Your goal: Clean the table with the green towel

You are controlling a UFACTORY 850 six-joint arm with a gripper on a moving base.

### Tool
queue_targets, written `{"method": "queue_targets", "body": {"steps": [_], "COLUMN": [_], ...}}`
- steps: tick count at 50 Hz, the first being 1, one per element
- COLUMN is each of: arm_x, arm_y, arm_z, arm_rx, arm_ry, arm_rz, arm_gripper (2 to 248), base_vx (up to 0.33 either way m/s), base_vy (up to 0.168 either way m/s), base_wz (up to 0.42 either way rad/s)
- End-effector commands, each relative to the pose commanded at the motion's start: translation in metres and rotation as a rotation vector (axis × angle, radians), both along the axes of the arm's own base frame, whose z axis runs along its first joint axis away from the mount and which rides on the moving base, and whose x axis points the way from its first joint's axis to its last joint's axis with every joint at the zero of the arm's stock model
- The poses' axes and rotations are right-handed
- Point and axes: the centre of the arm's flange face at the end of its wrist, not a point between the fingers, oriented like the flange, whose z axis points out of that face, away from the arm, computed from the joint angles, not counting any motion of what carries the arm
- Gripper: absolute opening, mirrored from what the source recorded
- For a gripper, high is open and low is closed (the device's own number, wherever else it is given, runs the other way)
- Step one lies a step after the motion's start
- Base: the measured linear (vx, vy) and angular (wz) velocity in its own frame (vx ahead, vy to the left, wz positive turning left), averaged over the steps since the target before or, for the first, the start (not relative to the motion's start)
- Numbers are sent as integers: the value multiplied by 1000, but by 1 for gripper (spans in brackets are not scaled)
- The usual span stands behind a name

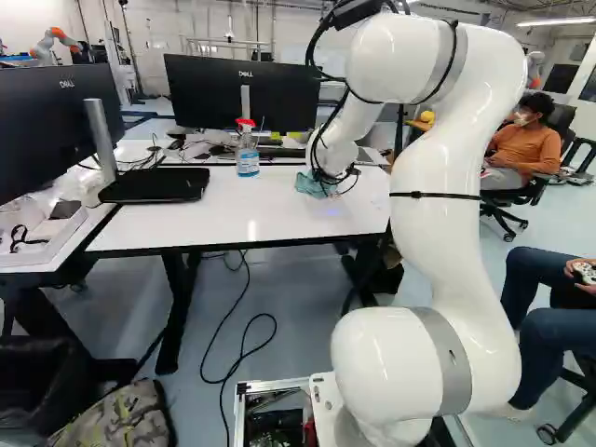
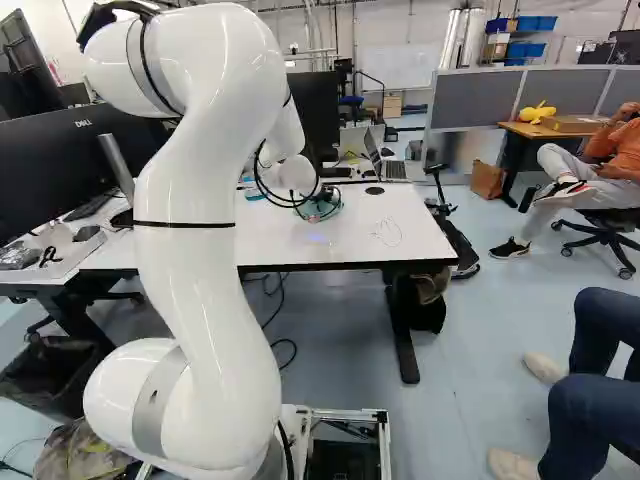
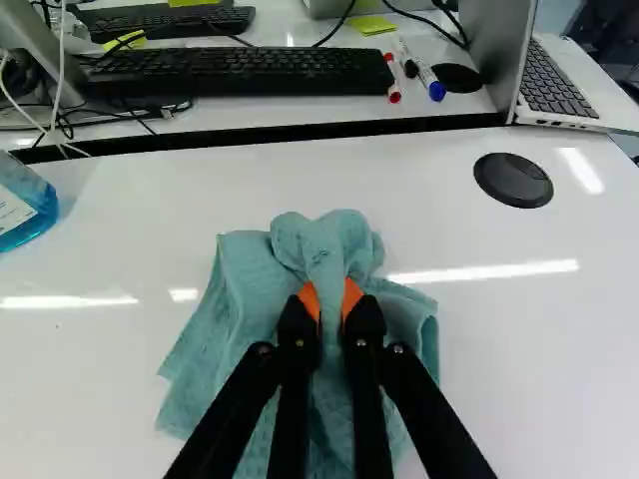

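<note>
Wrist view: bottle (image 3: 24, 208) beside towel (image 3: 240, 289), upright, likely placed handy for spraying. Keyboard (image 3: 250, 72) beyond towel, across dark gap, apparently outside wiping area. Towel itself draped on worktop (image 3: 100, 369), middle bunched up in gripper (image 3: 330, 291); orange pads (image 3: 309, 297) nearly together, pinching fold from both sides, probably so loose edges spread and wipe more surface. Black cap (image 3: 513, 180) near towel, might snag cloth. Laptop (image 3: 561, 82) farther from towel, best avoided.

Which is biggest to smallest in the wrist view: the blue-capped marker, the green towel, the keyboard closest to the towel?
Largest to smallest:
1. Green towel
2. Keyboard closest to the towel
3. Blue-capped marker
</note>
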Motion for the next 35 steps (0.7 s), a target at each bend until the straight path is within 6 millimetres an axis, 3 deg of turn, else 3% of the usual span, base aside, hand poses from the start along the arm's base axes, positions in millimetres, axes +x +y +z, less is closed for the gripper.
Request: {"method": "queue_targets", "body": {"steps": [20, 35], "arm_x": [-35, -39], "arm_y": [10, 32], "arm_z": [4, 4], "arm_rx": [2, 2], "arm_ry": [24, 28], "arm_rz": [11, 49], "arm_gripper": [43, 43], "base_vx": [0, 0], "base_vy": [0, 0], "base_wz": [0, 0]}}
